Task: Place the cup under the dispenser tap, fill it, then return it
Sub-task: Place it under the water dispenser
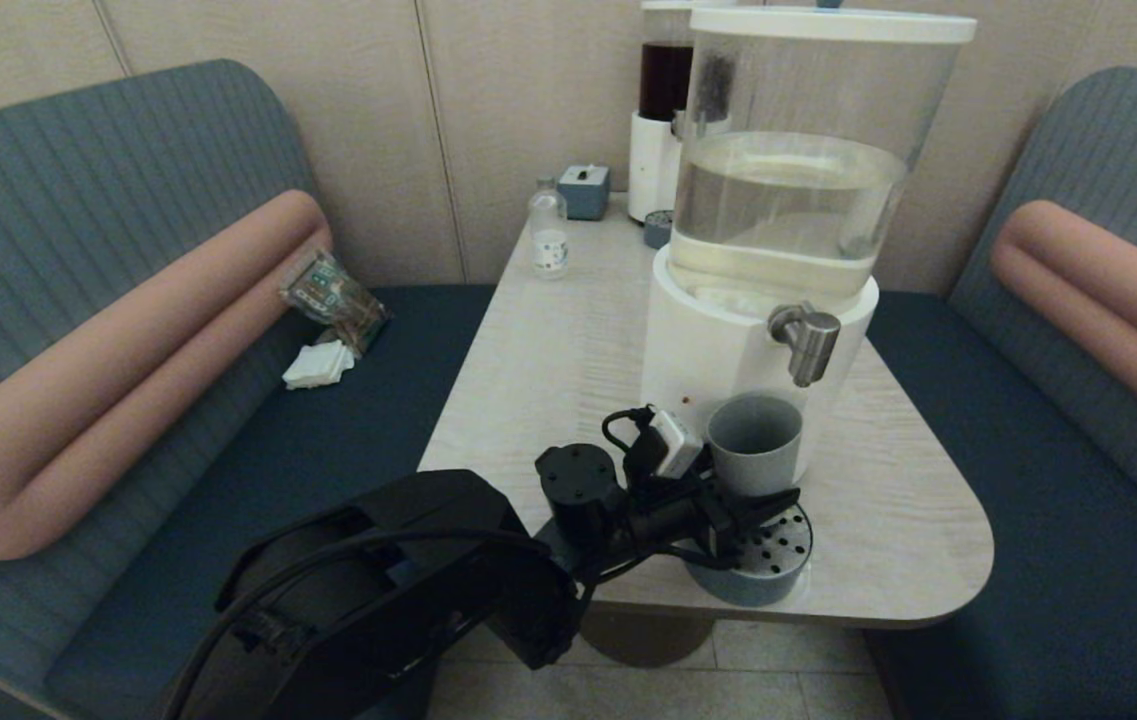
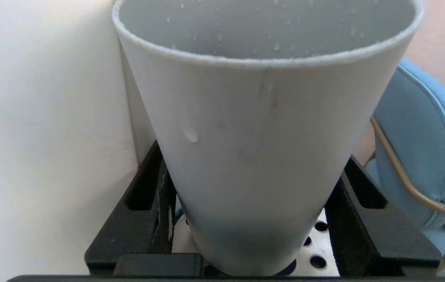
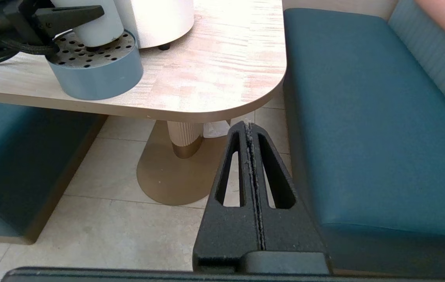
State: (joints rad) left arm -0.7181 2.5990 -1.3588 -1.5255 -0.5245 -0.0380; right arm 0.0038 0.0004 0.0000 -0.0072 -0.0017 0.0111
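The grey-blue cup (image 1: 754,443) stands upright on the round perforated tray (image 1: 778,580), against the white base of the clear-tank dispenser (image 1: 788,200). The steel tap (image 1: 806,343) hangs above the cup's right rim; in the head view its nozzle is slightly right of the opening. My left gripper (image 1: 753,500) is shut on the cup's lower part, one black finger on each side. Up close, the cup (image 2: 251,137) fills the space between the fingers (image 2: 155,196), and water drops dot its inner wall. My right gripper (image 3: 249,126) is shut and empty, parked low beside the table.
On the table (image 1: 548,350) behind stand a small clear bottle (image 1: 548,235), a grey box (image 1: 584,190) and a dark-tank dispenser (image 1: 663,110). Packets (image 1: 333,295) and napkins (image 1: 318,365) lie on the left bench. The tray (image 3: 97,78) sits near the table's front edge.
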